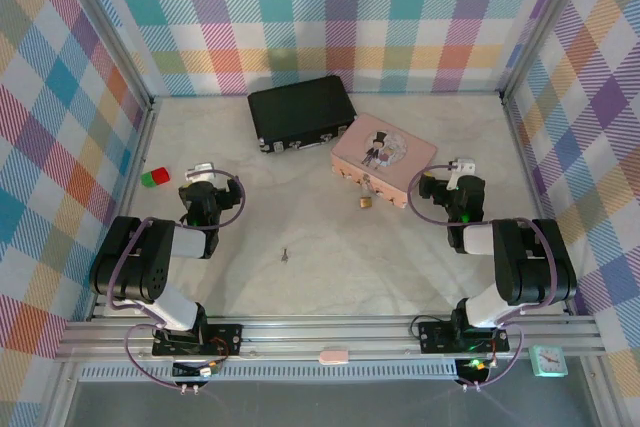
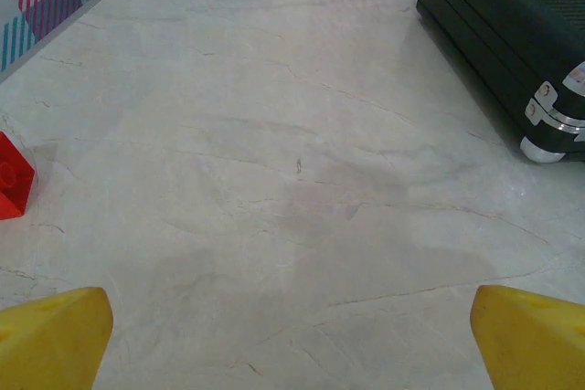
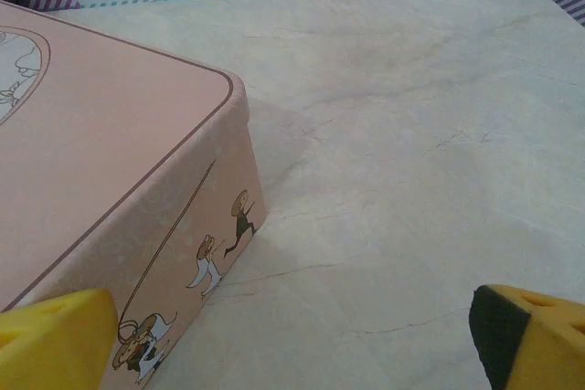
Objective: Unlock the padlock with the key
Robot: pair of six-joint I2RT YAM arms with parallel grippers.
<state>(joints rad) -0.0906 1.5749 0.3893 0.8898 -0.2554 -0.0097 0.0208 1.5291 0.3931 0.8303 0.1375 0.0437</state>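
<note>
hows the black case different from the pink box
Colour: the black case is plain and dark with silver fittings, while the pink box has a cartoon picture on its lid.
Place: the black case lies farther back, the pink box nearer and to its right.
The padlock sits at the pink box's near edge, not by the black case.
Both are flat, rectangular and closed, and both lie askew on the table.

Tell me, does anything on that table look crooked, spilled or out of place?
Nothing looks spilled or broken. The pink box and black case both sit crooked, each turned a different way, and the tiny key lies alone in the open, well apart from the padlock at the box's front.
</note>
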